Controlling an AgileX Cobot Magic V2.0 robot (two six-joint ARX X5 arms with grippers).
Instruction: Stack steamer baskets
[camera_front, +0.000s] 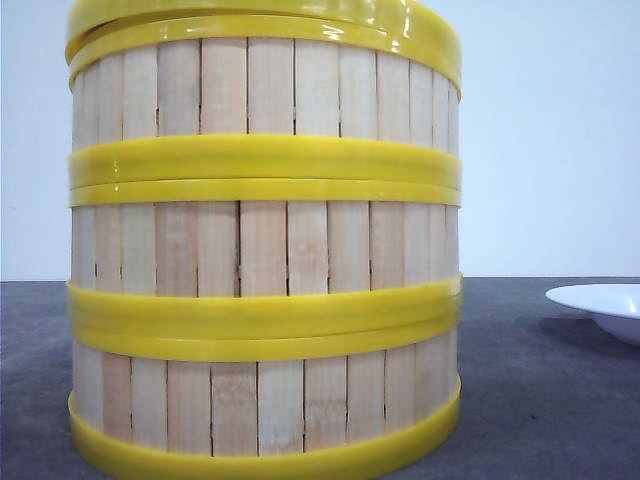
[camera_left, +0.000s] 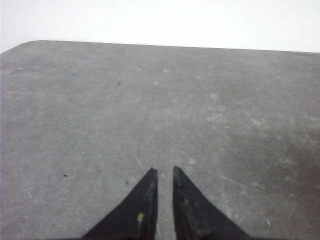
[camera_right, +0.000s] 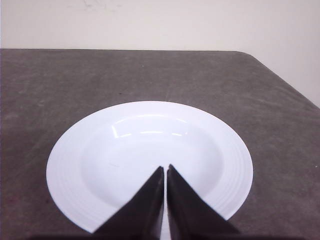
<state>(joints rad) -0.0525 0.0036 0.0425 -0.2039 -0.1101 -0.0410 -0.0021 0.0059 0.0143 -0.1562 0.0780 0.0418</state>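
Three steamer baskets stand stacked in one column close to the front camera: the bottom basket (camera_front: 265, 405), the middle basket (camera_front: 265, 250) and the top basket (camera_front: 265, 90). Their yellow rings sit flush on each other. A second yellow rim (camera_front: 300, 12) lies on the top one. Neither gripper shows in the front view. My left gripper (camera_left: 164, 171) hovers over bare grey table, its fingers drawn together to a narrow slit and holding nothing. My right gripper (camera_right: 165, 167) is shut and empty above a white plate (camera_right: 235, 165).
The white plate (camera_front: 600, 300) sits on the table to the right of the stack. The grey table (camera_left: 100, 110) ends at a rounded far corner in the left wrist view. A pale wall stands behind it.
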